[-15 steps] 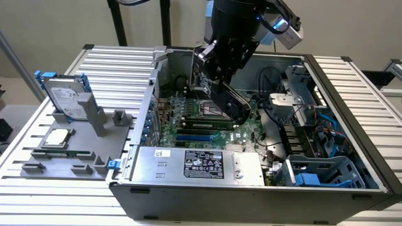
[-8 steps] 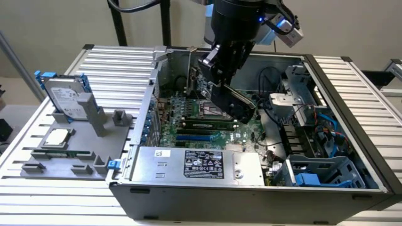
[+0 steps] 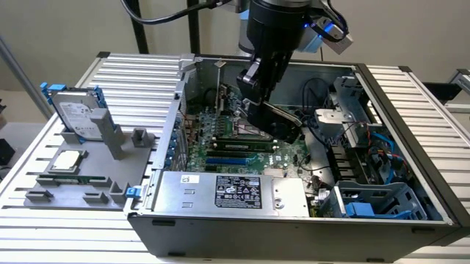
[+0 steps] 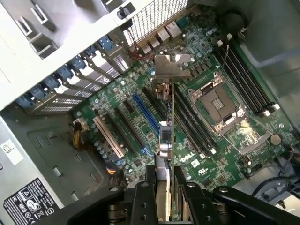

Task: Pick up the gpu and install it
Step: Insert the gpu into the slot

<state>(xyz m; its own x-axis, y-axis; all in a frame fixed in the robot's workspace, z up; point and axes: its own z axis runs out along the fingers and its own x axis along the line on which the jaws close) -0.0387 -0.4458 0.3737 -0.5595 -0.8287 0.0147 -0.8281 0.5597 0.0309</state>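
1 gpu (image 3: 283,124) is what you have in the gripper (image 3: 257,103) at this moment. The fingers are clamped on the card's 2 faces, and it hangs inside the open computer case (image 3: 382,93), over the motherboard (image 3: 220,124).

In the exterior view you see the dark card tilted, its lower end toward that view's right. In the wrist view the gpu (image 4: 165,140) is edge-on. It runs away from the gripper (image 4: 161,190), and its silver end bracket (image 4: 171,69) is at the far end, near the perforated rear wall of the case. You cannot tell whether the card touches the board.

Beneath the card lie the long expansion slots. 1 blue slot (image 4: 145,115) is just beside its edge and 1 white slot (image 4: 108,137) is further off. On the card's other side you find the memory slots (image 4: 243,77) and the open processor socket (image 4: 218,104).

Nearer to the exterior camera, the silver power supply (image 3: 228,192) sits in the case. At the exterior view's left, outside the case, a grey holder (image 3: 44,197) carries 1 hard drive with blue rails (image 3: 77,118), standing on edge, and 1 narrow green memory stick (image 3: 72,180), lying flat.
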